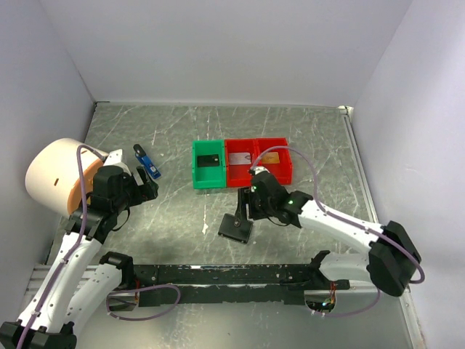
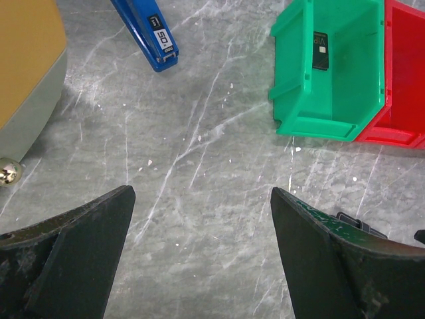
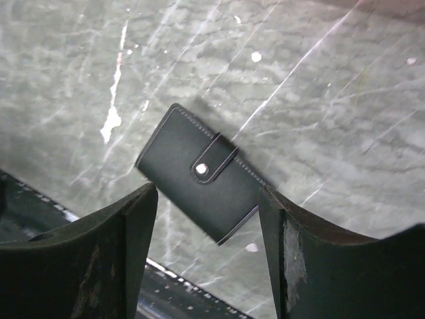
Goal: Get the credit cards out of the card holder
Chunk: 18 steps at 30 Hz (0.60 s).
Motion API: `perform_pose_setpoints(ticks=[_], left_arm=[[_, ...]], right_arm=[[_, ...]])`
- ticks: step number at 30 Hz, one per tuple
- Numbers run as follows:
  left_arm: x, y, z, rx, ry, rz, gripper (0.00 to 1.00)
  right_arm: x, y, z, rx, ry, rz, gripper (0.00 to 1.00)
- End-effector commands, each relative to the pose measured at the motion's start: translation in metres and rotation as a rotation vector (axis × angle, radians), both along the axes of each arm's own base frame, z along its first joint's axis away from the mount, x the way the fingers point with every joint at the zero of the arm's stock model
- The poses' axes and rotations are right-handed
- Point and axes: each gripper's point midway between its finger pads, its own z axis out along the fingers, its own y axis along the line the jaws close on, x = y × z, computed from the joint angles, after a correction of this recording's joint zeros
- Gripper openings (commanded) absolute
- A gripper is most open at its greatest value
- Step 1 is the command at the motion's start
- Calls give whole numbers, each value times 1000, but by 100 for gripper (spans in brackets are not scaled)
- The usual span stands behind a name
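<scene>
Card holder [image 3: 199, 174] snapped shut on tabletop [image 3: 319, 80], just below R gripper [image 3: 207, 194], btwn its spread jaws, L gripper [image 2: 202, 196] wide open, well apart.

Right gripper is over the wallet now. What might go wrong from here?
1. The wallet lies flat and skewed under the open right gripper; closing may twist it or scrape the table.
2. Its snap is shut, so one gripper alone may just drag it.
3. The black rail is close; a nudge could push the wallet onto it.
</scene>
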Motion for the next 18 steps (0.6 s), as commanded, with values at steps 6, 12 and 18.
perform_pose_setpoints(ticks=[6,12,18], left_arm=[[2,-3,4,-6,-21,-10,95],[2,-1,4,-3,-23,3,95],[3,0,3,2,-12,5,95]], right_arm=[[1,22,-25,-154,-32,248,56],[9,36,-25,-188,-74,281,51],[-2,21,-56,-325,-14,310,44]])
